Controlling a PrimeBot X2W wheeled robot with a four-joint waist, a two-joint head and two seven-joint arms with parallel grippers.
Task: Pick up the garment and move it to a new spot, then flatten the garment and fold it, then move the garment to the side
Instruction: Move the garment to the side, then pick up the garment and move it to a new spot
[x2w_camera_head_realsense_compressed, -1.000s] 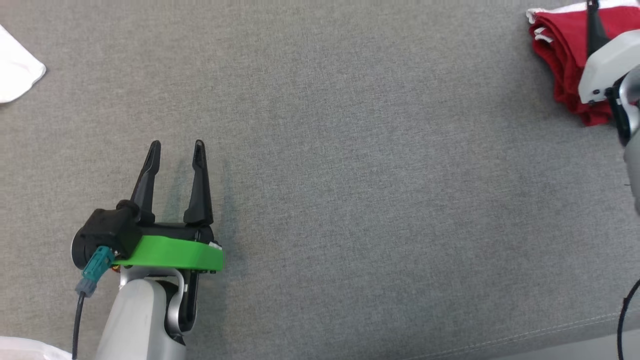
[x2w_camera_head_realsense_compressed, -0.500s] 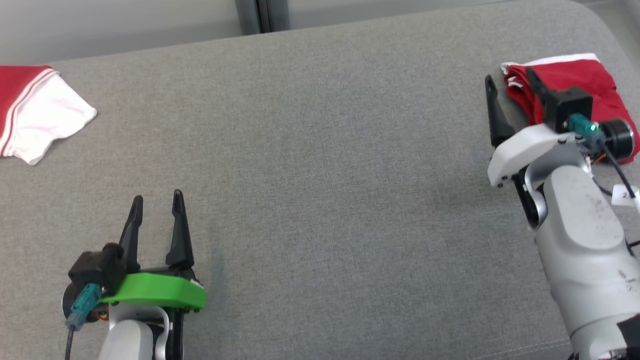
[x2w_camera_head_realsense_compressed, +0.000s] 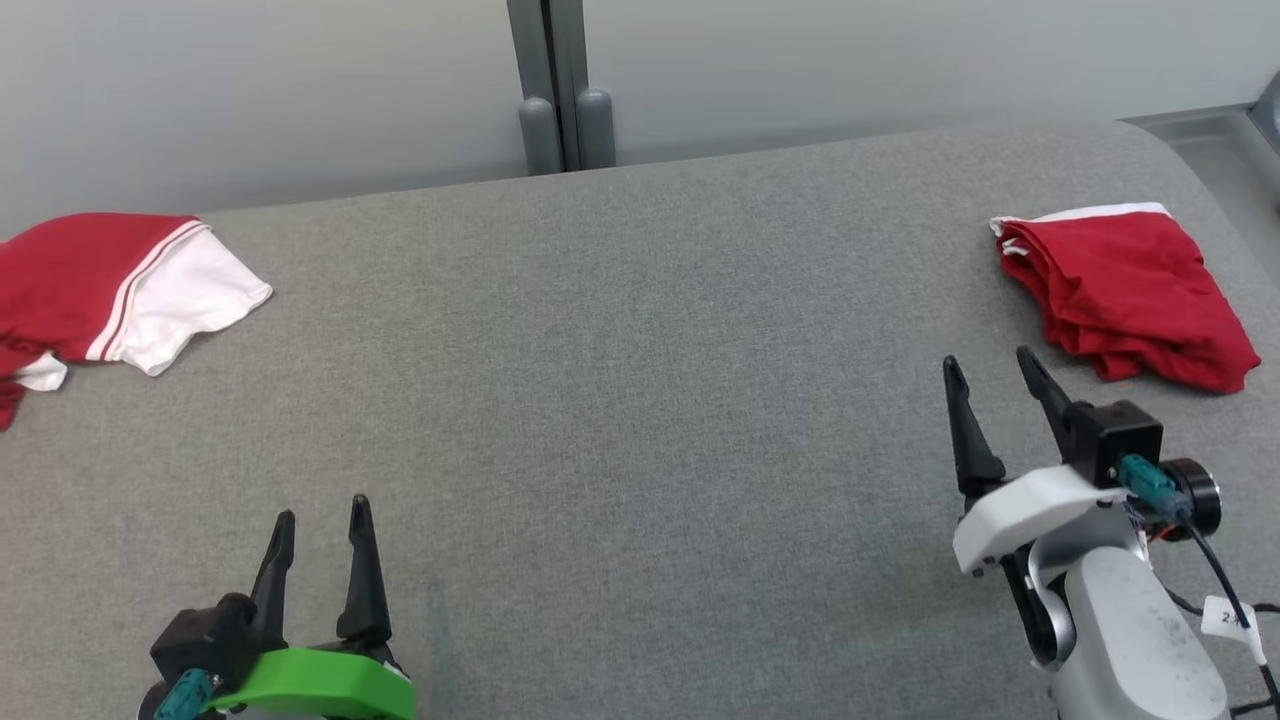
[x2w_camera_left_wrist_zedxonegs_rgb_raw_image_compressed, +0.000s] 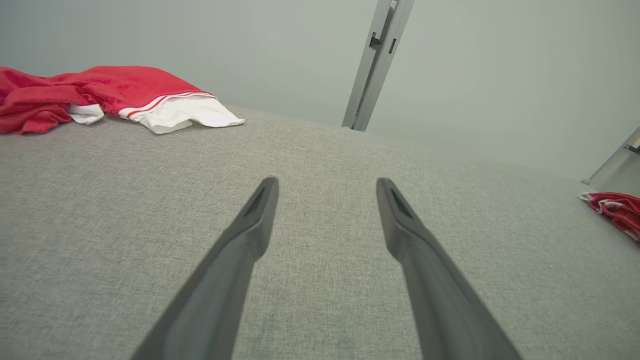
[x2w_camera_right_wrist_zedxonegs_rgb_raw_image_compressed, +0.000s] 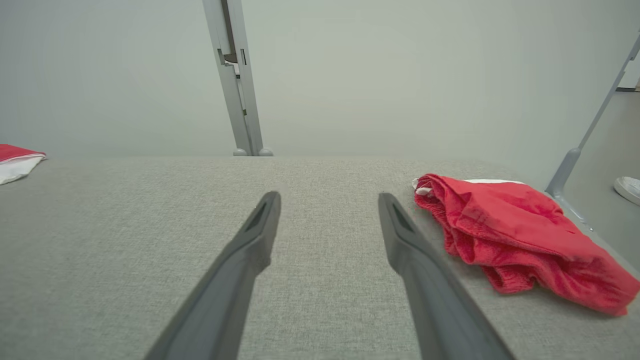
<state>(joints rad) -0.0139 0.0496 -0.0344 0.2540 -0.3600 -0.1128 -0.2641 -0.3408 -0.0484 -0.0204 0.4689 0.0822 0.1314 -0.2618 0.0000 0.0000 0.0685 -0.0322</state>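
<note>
A folded red garment (x2w_camera_head_realsense_compressed: 1125, 300) with a white edge (x2w_camera_right_wrist_zedxonegs_rgb_raw_image_compressed: 510, 235) lies at the far right of the grey padded surface (x2w_camera_head_realsense_compressed: 640, 400); the right wrist view has it just right of the fingers. My right gripper (x2w_camera_head_realsense_compressed: 985, 358) stands open and empty a little short of it and to its left, apart from it (x2w_camera_right_wrist_zedxonegs_rgb_raw_image_compressed: 328, 196). My left gripper (x2w_camera_head_realsense_compressed: 322, 507) is open and empty near the front left, over bare surface (x2w_camera_left_wrist_zedxonegs_rgb_raw_image_compressed: 326, 182). A loose red-and-white garment (x2w_camera_head_realsense_compressed: 100, 290) lies crumpled at the far left edge (x2w_camera_left_wrist_zedxonegs_rgb_raw_image_compressed: 115, 95).
Behind the surface is a pale wall with a grey upright post (x2w_camera_head_realsense_compressed: 555, 90). The surface rounds off at its far right corner (x2w_camera_head_realsense_compressed: 1190, 170), with floor and a grey frame leg (x2w_camera_right_wrist_zedxonegs_rgb_raw_image_compressed: 565, 175) beyond. Open room lies between the two garments.
The head camera has tilted up, bringing the wall and the left garment into view. My right gripper has drawn back off the folded red garment toward the front edge, still open.
</note>
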